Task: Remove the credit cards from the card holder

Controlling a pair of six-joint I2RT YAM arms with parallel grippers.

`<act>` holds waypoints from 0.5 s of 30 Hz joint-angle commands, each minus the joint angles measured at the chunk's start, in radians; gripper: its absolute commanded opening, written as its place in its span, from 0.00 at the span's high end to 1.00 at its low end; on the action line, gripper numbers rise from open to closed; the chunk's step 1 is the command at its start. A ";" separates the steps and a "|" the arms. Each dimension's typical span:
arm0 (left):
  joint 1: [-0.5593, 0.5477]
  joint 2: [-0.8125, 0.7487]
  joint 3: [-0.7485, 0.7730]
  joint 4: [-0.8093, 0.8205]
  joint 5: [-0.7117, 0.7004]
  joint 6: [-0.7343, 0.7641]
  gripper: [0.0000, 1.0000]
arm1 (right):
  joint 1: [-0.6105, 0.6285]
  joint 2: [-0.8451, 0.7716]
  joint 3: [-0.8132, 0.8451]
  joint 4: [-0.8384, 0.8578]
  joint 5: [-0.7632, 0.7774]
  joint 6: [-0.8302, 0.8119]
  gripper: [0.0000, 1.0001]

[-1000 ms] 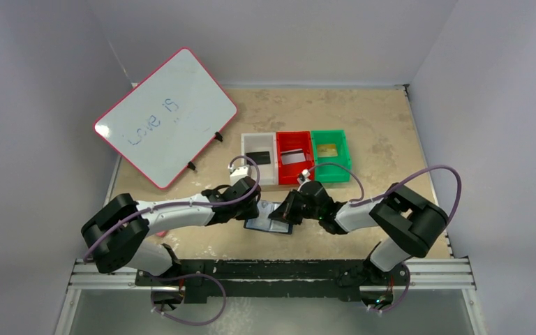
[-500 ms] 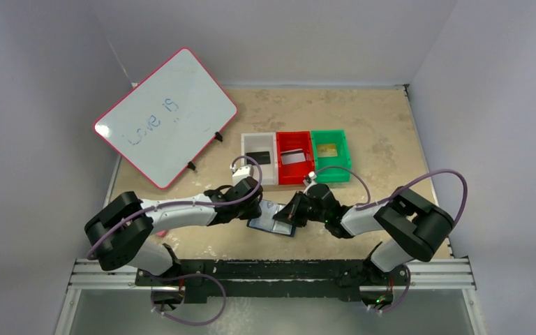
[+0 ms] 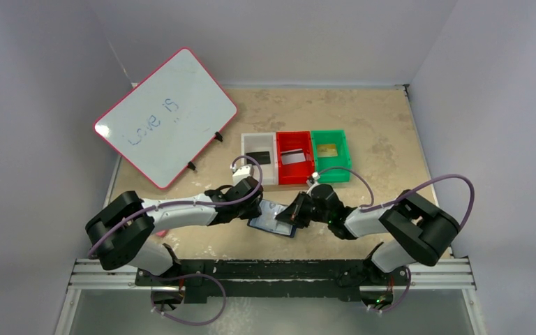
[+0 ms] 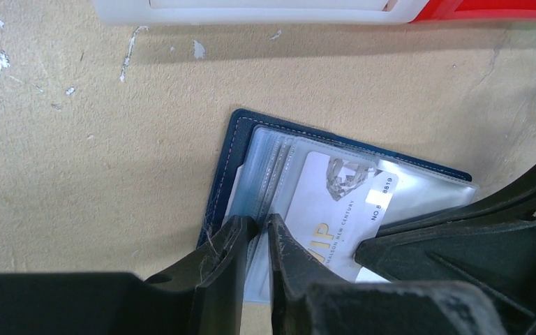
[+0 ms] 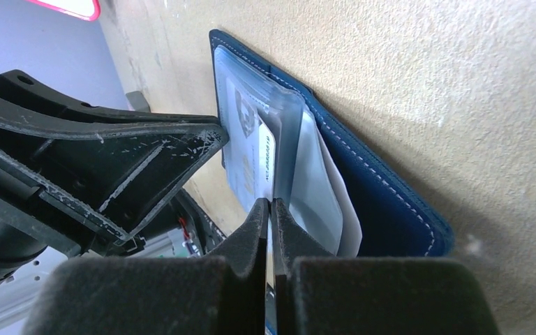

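The small dark navy-blue bifold card holder [image 3: 273, 219] lies open on the speckled tan desk [image 3: 377, 132], its clear plastic sleeves facing up, and it serves as the landmark here. Both arms reach low and nearly flat across the desk toward it, meeting over it from opposite sides.

The left gripper [image 4: 255, 241] comes in from the holder's left, its arm stretched out with the wrist angled down. Its two black fingers [image 4: 227, 258] stand only a narrow slit apart, their tips at the near-left edge of the clear sleeves; whether they pinch a sleeve edge I cannot tell. In the left wrist view a pale silver-grey credit card [image 4: 335, 209] with printed lettering sits inside a sleeve, just right of those tips.

The right gripper [image 5: 270, 209] comes in from the holder's right, forearm low and elbow bent back toward its base. Its fingers are pressed together on the thin edge of a clear sleeve, the silver-grey card showing right behind that edge. The right wrist view shows the left gripper's black body just beside the sleeves.

Beyond the holder, a row of three small plastic bins stands side by side: a white bin [image 3: 259, 142] holding a black card [image 3: 258, 158], a red bin [image 3: 294, 139] holding a pale card [image 3: 293, 158], and a green bin [image 3: 329, 137] holding a gold-tan card [image 3: 327, 150]. Far left of the holder, a pink-framed whiteboard [image 3: 164, 115] with blue writing leans on its stand.
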 commanded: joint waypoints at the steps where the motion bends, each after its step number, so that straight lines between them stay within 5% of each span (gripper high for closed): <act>1: -0.002 0.040 -0.019 -0.095 -0.031 0.030 0.85 | -0.009 -0.027 -0.013 -0.048 -0.013 -0.006 1.00; 15: -0.003 0.011 0.012 -0.114 -0.026 0.038 0.85 | -0.011 -0.051 0.019 -0.128 0.040 -0.011 1.00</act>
